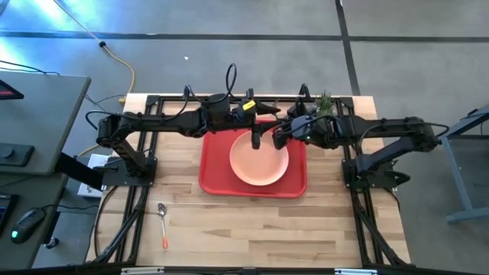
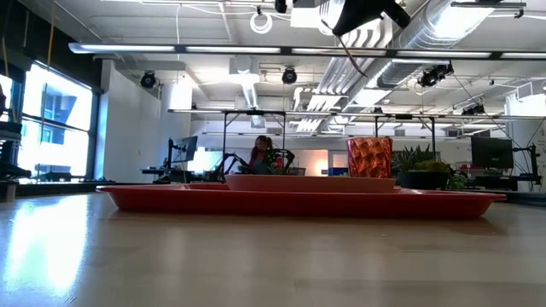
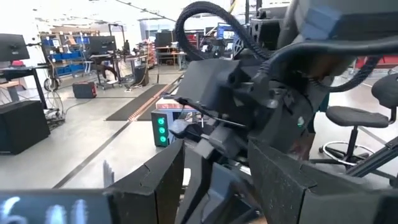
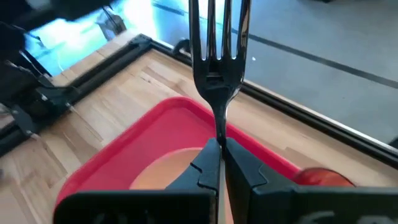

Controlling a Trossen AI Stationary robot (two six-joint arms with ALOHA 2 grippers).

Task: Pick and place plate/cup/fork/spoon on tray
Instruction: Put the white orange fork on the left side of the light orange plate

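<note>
The fork (image 4: 217, 68) is gripped by the right gripper (image 4: 219, 163), its fingers closed on the neck, and is held above the plate (image 1: 259, 158). The plate is seen lying on the red tray (image 1: 216, 177), with the cup (image 2: 369, 157) standing on the tray behind it. The spoon (image 1: 163, 222) is left on the counter (image 1: 267, 229), well apart from the tray. The left gripper (image 1: 263, 108) is held over the tray's far edge; it is partly open.
</note>
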